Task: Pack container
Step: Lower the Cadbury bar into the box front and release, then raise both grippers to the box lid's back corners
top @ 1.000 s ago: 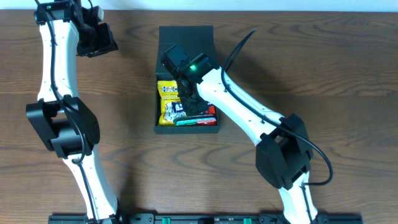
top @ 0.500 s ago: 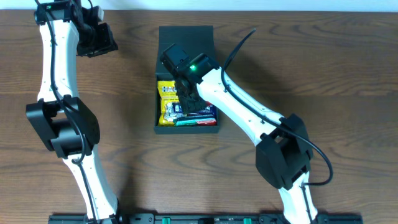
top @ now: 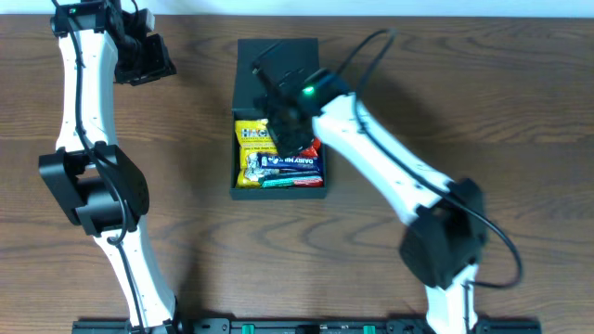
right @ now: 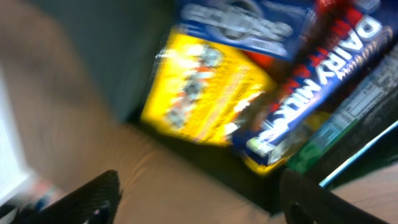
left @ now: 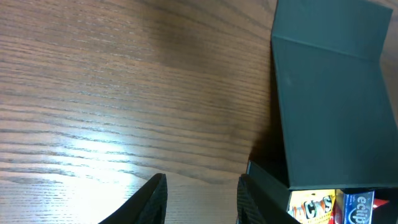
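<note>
Since a second ago the right end effector (top: pixel 290 137) has drawn back, jaws wide apart and empty, leaving the bar (top: pixel 290 163) flat atop the yellow packet (top: pixel 249 148) inside the container (top: pixel 278 194) at the middle of the counter (top: pixel 186 139). Left end effector (top: pixel 147 59) hangs part-open, holding nothing, off to the left of the flap (top: pixel 249 56), probably to keep clear of the packing.

Robot lab, two mounted arms (top: pixel 82 93), wooden table (top: pixel 520 111)

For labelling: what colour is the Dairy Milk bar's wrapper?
The long Dairy Milk bar is dark blue, white lettering; right wrist view.
</note>
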Robot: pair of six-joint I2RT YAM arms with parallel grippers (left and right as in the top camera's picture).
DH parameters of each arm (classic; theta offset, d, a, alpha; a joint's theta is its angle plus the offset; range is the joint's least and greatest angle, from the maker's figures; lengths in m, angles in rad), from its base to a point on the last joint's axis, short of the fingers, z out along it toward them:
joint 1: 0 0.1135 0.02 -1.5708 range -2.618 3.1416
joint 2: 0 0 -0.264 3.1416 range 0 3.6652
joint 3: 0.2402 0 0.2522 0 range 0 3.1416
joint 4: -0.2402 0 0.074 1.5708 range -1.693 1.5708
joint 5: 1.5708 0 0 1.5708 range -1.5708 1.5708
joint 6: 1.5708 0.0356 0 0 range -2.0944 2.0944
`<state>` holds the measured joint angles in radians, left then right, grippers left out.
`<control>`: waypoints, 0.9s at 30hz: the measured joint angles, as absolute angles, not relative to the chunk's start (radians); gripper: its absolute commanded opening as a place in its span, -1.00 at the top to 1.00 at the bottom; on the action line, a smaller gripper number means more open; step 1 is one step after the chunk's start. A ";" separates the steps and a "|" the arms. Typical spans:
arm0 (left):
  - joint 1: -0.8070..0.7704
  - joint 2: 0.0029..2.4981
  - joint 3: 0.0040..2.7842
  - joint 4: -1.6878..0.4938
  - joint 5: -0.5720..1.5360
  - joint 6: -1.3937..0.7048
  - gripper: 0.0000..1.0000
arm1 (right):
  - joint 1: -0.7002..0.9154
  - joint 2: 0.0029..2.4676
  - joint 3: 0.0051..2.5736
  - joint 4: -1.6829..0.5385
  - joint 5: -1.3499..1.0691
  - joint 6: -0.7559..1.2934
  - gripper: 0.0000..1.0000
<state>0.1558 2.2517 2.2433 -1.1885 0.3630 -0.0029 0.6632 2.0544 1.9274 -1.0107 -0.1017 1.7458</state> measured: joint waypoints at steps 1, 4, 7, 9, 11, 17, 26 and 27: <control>0.156 2.252 2.243 -1.189 0.363 -0.003 0.27 | 0.651 2.025 1.927 -1.010 -0.102 1.684 -0.31; 0.156 2.252 2.244 -1.188 0.363 -0.004 0.27 | 0.610 1.940 1.929 -1.044 -0.075 1.503 0.21; 0.156 2.252 2.243 -1.189 0.363 -0.012 0.27 | 0.563 1.900 1.931 -1.118 -0.028 1.338 0.05; 0.156 2.252 2.243 -1.189 0.368 -0.019 0.27 | 0.526 1.899 1.931 -1.186 0.015 1.241 -0.01; 0.155 2.252 2.243 -1.189 0.384 -0.023 0.27 | 0.494 1.906 1.930 -1.236 0.063 1.185 -0.06; 0.125 2.252 2.244 -1.179 0.418 -0.046 0.85 | 0.429 1.908 1.929 -1.233 0.226 0.983 0.97; 0.006 2.252 2.243 -1.097 0.419 -0.129 0.88 | 0.412 1.976 1.929 -1.105 0.282 0.688 0.98; -0.001 2.252 2.243 -1.089 0.418 -0.139 0.88 | 0.406 1.996 1.929 -1.081 0.263 0.654 0.98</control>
<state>-0.0006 2.2517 2.2433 -1.0885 0.4175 -0.1394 0.4065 1.9961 1.9289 -1.0805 0.2626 0.6540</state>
